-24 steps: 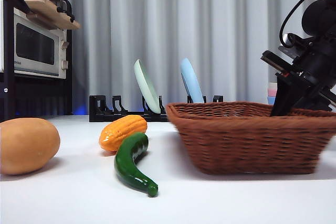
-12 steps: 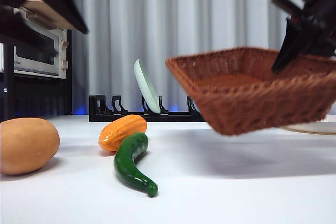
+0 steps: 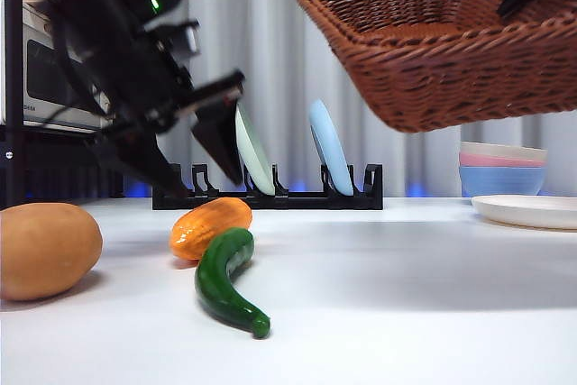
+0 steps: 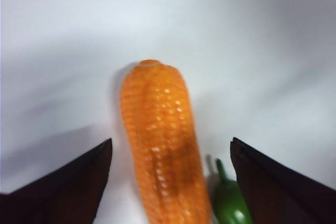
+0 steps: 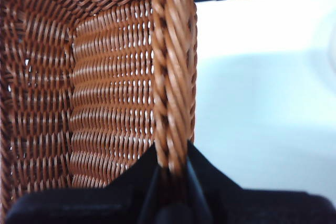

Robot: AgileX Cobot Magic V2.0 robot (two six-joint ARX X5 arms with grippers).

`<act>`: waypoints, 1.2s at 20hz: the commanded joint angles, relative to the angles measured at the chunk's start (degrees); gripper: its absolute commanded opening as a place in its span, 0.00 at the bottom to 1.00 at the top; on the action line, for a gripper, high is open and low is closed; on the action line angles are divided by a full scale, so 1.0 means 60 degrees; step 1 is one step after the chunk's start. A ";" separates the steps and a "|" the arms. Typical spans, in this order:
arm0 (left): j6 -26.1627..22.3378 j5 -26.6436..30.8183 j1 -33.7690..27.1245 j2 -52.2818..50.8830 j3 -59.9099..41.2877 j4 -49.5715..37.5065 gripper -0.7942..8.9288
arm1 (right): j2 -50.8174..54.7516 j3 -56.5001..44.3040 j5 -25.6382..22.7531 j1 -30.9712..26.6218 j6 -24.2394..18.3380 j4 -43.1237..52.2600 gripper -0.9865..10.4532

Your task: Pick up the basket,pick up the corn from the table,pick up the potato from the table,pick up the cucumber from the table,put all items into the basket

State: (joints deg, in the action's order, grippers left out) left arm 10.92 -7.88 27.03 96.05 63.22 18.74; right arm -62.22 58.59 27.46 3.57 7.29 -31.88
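High above the table, the empty basket hangs tilted.

The left gripper hangs low with fingers spread; the right gripper's fingers are clamped.

Basket aloft — corn, cucumber, potato tabled.
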 commanded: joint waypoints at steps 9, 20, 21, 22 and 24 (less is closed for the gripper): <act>-0.0375 0.0291 0.0146 0.1042 -0.0007 -0.0729 0.27 | 0.0262 0.0087 0.0080 -0.0219 0.0200 -0.0055 0.07; -0.0350 0.0295 0.0222 -0.2284 0.0153 -0.0178 0.07 | -0.0663 0.0087 -0.0364 -0.0149 0.0211 0.0022 0.07; -0.0142 0.0280 0.0324 -0.2896 0.0153 -0.0189 0.07 | -0.0874 0.0087 -0.0328 -0.0062 0.0211 0.0022 0.07; 0.0124 0.0280 0.0495 -0.3432 0.0153 -0.0222 0.07 | -0.1078 0.0087 -0.0313 0.0055 0.0240 0.0025 0.07; 0.0193 0.0248 0.1118 -0.4120 0.0153 -0.0313 0.07 | -0.1472 0.0087 -0.0313 0.0306 0.0583 0.0149 0.07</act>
State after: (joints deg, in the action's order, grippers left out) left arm 11.20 -6.15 33.28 70.43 64.60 16.82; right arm -71.00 58.59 24.91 5.26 8.86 -32.05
